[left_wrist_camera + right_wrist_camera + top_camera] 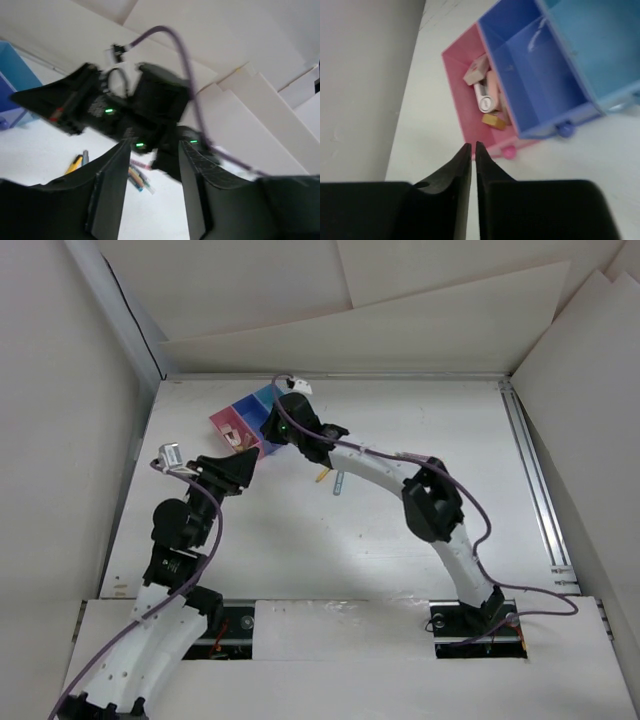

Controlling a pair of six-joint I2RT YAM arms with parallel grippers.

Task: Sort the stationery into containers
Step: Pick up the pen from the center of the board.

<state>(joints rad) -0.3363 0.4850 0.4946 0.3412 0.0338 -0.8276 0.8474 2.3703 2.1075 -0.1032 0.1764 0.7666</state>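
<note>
Several beige blocks (476,71) lie in the pink bin (456,95), with the dark blue bin (532,80) and the light blue bin (600,45) joined beside it. On the table (400,560), the yellow pen (320,477) and the pale blue-grey pen (338,483) lie just beside the right arm (it partly covers them). The right gripper (473,149) hovers near the pink bin, fingers nearly together, empty. The left gripper (152,150) is spread, empty.
</note>
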